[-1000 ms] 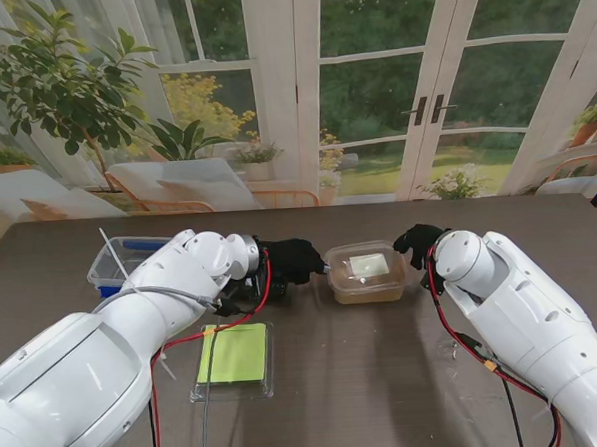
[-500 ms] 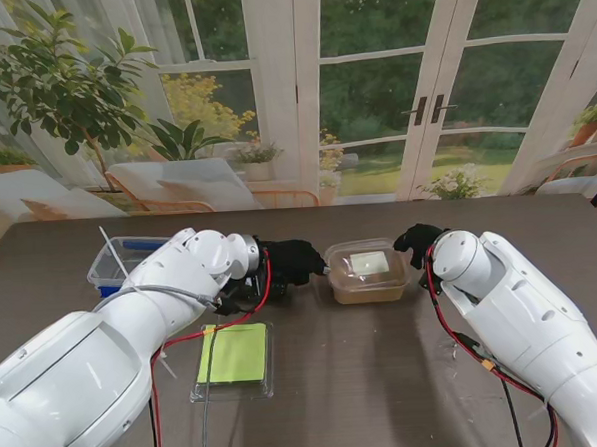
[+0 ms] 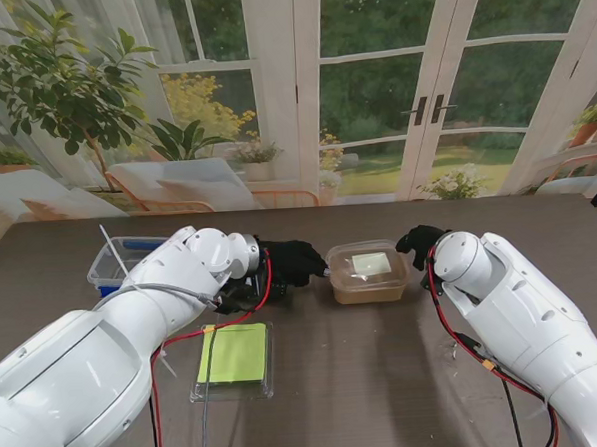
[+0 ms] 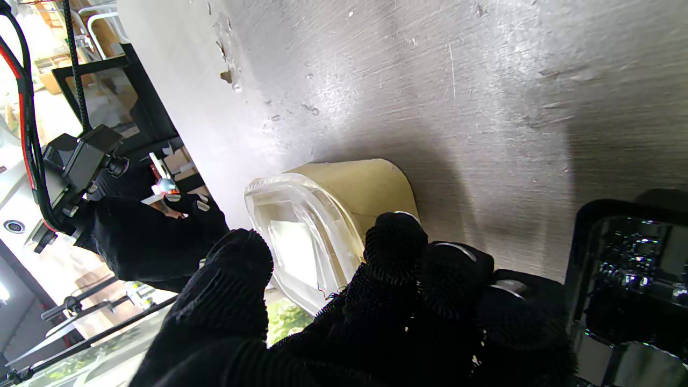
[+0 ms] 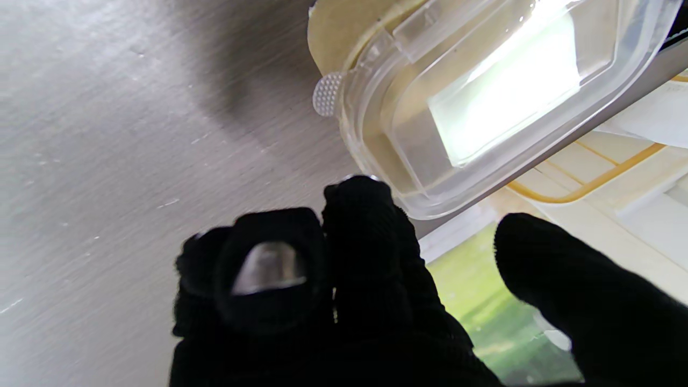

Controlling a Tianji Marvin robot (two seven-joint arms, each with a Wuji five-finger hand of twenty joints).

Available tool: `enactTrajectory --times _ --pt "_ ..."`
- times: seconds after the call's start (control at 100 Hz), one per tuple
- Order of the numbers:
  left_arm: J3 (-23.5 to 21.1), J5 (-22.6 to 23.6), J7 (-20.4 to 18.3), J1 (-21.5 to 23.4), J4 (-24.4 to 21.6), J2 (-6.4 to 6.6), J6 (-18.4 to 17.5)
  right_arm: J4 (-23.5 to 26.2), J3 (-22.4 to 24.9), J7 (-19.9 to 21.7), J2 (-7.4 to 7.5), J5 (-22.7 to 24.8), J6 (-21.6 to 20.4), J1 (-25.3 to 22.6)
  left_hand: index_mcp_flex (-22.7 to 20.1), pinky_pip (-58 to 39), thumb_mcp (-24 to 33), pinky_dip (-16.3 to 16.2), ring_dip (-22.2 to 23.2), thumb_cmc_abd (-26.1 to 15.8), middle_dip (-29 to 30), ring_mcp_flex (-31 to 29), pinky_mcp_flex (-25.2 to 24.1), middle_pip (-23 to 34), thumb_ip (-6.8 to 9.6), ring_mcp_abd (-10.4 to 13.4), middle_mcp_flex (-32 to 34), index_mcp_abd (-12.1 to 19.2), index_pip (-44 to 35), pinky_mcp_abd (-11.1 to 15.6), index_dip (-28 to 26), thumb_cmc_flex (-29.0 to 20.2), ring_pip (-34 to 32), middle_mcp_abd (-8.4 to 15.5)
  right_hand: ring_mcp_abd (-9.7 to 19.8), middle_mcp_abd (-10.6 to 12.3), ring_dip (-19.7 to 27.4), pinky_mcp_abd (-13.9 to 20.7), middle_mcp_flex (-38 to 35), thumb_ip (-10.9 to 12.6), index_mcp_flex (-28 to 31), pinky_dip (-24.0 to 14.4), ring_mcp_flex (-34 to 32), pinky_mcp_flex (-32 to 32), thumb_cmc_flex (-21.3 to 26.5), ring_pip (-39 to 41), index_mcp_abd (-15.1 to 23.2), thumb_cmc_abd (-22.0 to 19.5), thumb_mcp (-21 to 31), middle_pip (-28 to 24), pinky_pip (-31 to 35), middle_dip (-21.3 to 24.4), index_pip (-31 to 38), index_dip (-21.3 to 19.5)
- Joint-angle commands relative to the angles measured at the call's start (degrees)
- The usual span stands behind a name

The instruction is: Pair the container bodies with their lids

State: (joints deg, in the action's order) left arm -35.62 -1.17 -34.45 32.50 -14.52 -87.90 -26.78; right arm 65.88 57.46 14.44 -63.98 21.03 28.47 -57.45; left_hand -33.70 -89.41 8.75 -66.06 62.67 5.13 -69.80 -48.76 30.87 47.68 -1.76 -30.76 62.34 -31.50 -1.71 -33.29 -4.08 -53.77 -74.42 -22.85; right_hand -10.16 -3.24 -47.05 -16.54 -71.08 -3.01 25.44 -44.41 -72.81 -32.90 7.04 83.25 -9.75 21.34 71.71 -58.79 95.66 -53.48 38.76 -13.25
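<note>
Backed off, right hand (image 3: pixel 420 243) hangs empty (fingers apart) beside translucent lidded container (image 3: pixel 367 271).

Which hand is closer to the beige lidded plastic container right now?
Left. The left hand has fingertips at the beige lidded plastic container's left edge; the right hand sits just off its right side, a small gap showing.

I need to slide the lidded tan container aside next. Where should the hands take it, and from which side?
Grip the tan container by its short end walls, under the clear lid rim, coming in from left and right. The left hand and right hand already flank those ends, and the lid's overhanging lip probably gives the fingers a ledge.
</note>
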Motion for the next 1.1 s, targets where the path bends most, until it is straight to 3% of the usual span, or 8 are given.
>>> enactTrajectory --times 0.0,0.71,1.09 --pt "-0.05 -0.14 -1.31 -0.27 -0.36 -0.35 0.21 -0.15 -0.12 0.75 -0.25 0.16 0.06 -0.09 1.67 0.72 -1.54 -1.50 0.95 -3.17 0.39 -0.33 -1.21 0.13 -0.48 -3.68 -0.18 0.90 1.16 3.50 0.63 0.67 -0.29 -1.41 -3.39 -1.53 0.17 -1.10 0.36 0.79 -2.99 -1.80 -1.19 -7.00 0.36 1.02 0.81 1.50 1.76 -2.04 0.43 0.35 1.27 -0.69" --pt "0.23 1.25 0.40 -0.02 -0.43 0.74 0.53 -0.21 -1.10 0.07 -0.64 -0.56 0.55 -0.09 1.48 0.98 -3.34 -1.84 0.89 -3.53 0.74 -0.73 -1.10 -0.19 -0.34 -4.35 0.46 0.01 1.02 2.74 0.69 -0.55 0.20 -1.78 -3.69 -1.64 0.21 -1.42 0.19 0.82 -5.20 -1.78 -1.38 -7.02 0.50 1.04 -1.02 1.40 1.97 -2.15 0.42 0.60 2.18 -0.74" --pt "-0.01 0.60 -0.85 -0.04 -0.39 0.54 0.24 -0.37 -1.00 -0.67 -0.83 -0.43 0.71 -0.04 1.20 1.03 -3.97 -1.87 0.94 -3.71 0.69 -0.70 -1.12 -0.25 -0.28 -4.45 0.46 0.19 0.93 2.78 0.67 -1.01 0.27 -1.73 -3.64 -1.66 0.23 -1.48 0.17 0.82 -5.93 -1.77 -1.43 -7.11 0.50 1.06 -0.97 1.39 2.06 -2.23 0.45 0.68 2.57 -0.69"
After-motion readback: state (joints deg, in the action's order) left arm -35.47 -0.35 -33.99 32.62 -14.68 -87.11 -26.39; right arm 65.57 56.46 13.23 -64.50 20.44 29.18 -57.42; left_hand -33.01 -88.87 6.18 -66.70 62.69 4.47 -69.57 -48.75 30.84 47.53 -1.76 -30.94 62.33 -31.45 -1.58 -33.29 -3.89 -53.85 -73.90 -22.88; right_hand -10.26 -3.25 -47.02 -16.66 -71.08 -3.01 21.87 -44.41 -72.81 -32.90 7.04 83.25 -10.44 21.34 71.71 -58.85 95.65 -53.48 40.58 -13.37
